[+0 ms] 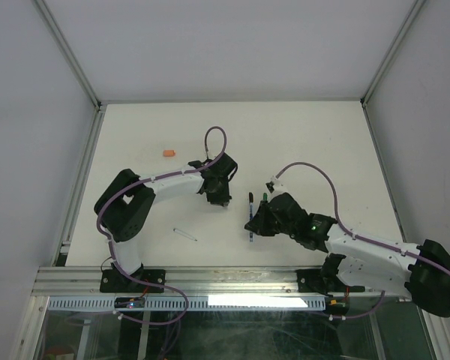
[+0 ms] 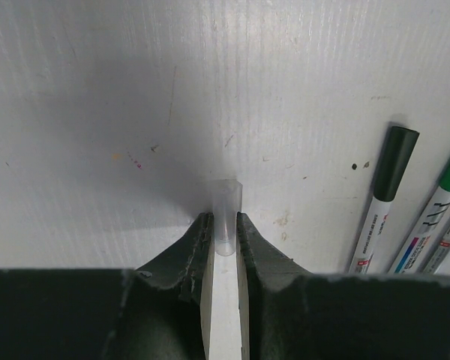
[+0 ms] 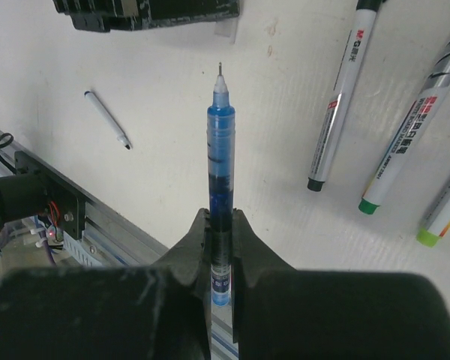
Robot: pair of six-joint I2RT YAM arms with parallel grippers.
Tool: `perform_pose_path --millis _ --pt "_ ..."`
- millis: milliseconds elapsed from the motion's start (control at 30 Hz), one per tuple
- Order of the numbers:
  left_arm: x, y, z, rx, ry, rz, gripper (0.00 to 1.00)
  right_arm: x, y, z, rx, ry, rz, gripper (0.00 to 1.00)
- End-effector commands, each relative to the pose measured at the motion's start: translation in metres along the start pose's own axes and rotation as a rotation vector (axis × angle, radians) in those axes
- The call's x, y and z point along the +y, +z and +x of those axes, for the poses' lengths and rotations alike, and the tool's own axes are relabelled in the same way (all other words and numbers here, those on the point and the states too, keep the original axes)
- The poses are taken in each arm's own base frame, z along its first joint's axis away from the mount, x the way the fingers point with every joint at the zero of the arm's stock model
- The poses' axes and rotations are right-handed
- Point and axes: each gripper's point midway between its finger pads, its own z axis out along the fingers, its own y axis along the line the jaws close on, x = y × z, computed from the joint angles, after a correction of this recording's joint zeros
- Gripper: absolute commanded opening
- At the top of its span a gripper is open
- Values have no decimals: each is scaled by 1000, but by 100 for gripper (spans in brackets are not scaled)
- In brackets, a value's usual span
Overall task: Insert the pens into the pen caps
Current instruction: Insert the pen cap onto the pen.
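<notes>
My left gripper (image 2: pixel 224 225) is shut on a short clear pen cap (image 2: pixel 226 210), whose open end sticks out past the fingertips just above the white table. In the right wrist view my right gripper (image 3: pixel 220 221) is shut on a blue pen (image 3: pixel 219 150). Its fine bare tip points toward the back of the table, to the right of the left gripper (image 3: pixel 146 11). From above, the left gripper (image 1: pixel 219 196) and the right gripper (image 1: pixel 253 223) face each other at mid-table. An orange pen cap (image 1: pixel 169 154) lies alone to the far left.
A thin white pen (image 3: pixel 106 118) with a dark tip lies loose near the front rail (image 1: pixel 210 281). Capped markers lie side by side on the right: black-capped (image 3: pixel 337 105), green-capped (image 3: pixel 412 127) and light-green-capped (image 3: pixel 444 214). Grey walls enclose the table.
</notes>
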Motion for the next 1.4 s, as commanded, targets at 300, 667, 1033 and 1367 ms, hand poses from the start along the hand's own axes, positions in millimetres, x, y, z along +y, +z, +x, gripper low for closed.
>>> perform_pose_path --millis 300,667,1033,1367 --pt "-27 -14 -4 -16 -20 124 15 17 3 23 8 -25 -118 0" --pt "-41 -19 -6 -24 -35 202 15 15 9 42 64 -27 -172 0" --pt "-48 -25 -7 -27 -45 249 15 24 33 53 189 -11 -208 0" --pt "-46 -20 -1 -9 -46 247 15 28 43 40 226 114 -256 0"
